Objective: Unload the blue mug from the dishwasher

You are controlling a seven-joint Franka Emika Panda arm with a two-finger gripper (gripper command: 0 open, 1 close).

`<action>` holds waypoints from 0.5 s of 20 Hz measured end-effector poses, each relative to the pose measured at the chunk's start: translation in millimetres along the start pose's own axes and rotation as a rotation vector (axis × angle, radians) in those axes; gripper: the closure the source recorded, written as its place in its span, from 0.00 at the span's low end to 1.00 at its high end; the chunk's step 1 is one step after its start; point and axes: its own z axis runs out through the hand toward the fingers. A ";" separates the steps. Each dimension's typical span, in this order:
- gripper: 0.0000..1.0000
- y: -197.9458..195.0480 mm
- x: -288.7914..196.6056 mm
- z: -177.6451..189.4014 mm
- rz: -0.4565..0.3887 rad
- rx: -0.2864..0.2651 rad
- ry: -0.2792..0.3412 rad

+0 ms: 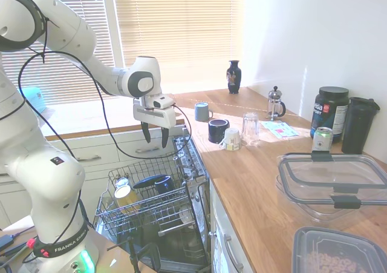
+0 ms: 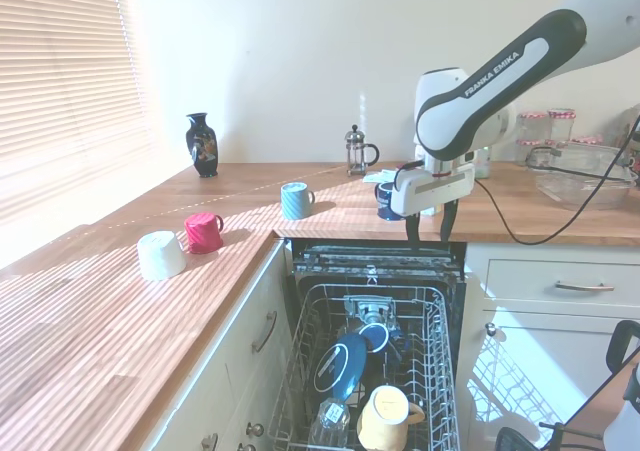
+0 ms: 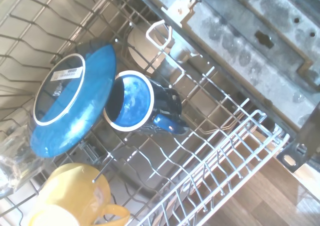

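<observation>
The blue mug (image 3: 142, 105) stands upright in the pulled-out wire rack (image 2: 440, 371) of the dishwasher (image 1: 196, 164), beside a blue bowl, handle pointing away from it. It also shows as a dark mug (image 2: 375, 336) mid-rack and, partly hidden by wires, behind the bowl (image 1: 163, 183). My gripper (image 1: 155, 135) hangs open above the rack's inner end, fingers pointing down, well clear of the mug. From the other side the gripper (image 2: 428, 233) sits just above the dishwasher's opening.
A blue bowl (image 3: 70, 100) leans beside the mug, with a yellow mug (image 3: 75, 196) and a clear glass (image 2: 328, 426) further out. On the counter stand a pale grey-blue mug (image 1: 202, 111), a near-black mug (image 1: 217, 130), a vase (image 1: 234, 77) and a French press (image 1: 276, 103).
</observation>
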 end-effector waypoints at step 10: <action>0.00 -58.3 -35.1 6.1 -0.200 -0.033 0.032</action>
